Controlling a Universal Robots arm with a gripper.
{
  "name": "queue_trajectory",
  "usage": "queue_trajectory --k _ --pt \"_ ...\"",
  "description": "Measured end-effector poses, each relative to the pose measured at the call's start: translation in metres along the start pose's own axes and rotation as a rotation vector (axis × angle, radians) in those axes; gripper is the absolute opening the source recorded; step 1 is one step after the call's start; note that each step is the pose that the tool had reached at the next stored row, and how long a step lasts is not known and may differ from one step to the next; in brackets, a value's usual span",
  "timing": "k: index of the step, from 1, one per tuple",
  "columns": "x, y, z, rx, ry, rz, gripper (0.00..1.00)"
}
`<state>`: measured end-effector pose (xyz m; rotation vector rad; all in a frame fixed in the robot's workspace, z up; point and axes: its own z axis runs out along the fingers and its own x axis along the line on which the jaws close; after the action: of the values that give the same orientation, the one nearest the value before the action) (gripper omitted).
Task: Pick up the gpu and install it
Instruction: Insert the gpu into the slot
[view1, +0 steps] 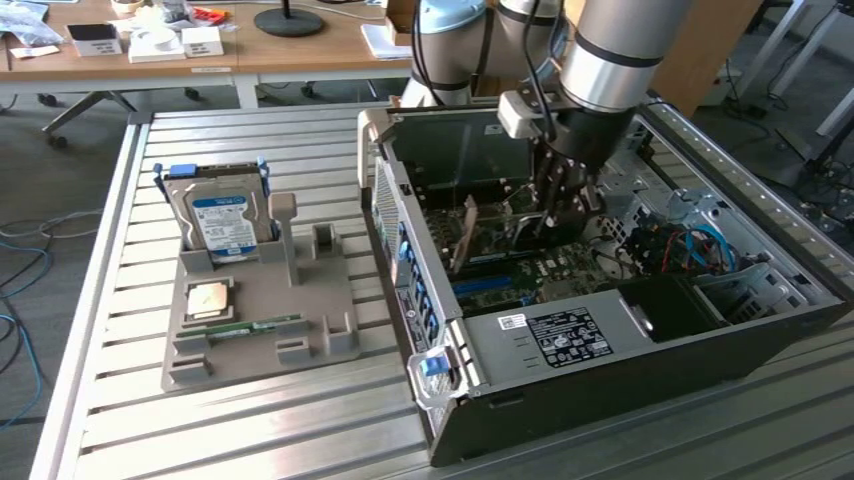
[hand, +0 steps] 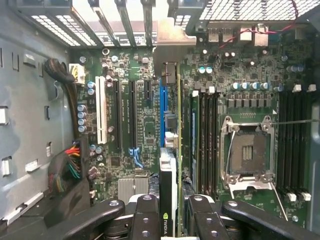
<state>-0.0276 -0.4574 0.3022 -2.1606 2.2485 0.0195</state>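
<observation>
The gripper (hand: 172, 210) has its fingers clamped on the gpu (hand: 168, 170), held edge-on above the motherboard (hand: 135, 125) inside the computer case (view1: 601, 350). Whether its lower edge meets a slot is hidden. A hard drive (view1: 220, 220) stands outside on the table (view1: 267, 430).

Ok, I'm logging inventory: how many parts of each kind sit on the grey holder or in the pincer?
Hard drive: 1
Square chip: 1
Memory stick: 1
gpu, in the pincer: 1
Total: 4

You see one computer case (view1: 667, 380); inside it, one gpu (hand: 169, 180); beside it, one tray (view1: 314, 300) bearing one hard drive (view1: 224, 222), one memory stick (view1: 247, 327), one processor chip (view1: 211, 298).
</observation>
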Motion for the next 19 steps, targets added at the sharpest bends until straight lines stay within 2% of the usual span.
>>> queue_trajectory --k 8,13,14,16,19 --pt "0.0004 0.0094 0.0027 0.0 -0.002 -0.001 0.27" --pt "0.0005 0.0098 0.0031 -0.0001 -0.0017 -0.002 0.27" --pt "0.0005 0.0098 0.0031 -0.0001 -0.0024 -0.002 0.27" --pt "0.0005 0.01 0.0033 -0.0002 -0.0083 -0.002 0.27" --pt "0.0005 0.0099 0.0033 -0.0004 -0.0084 -0.002 0.27"
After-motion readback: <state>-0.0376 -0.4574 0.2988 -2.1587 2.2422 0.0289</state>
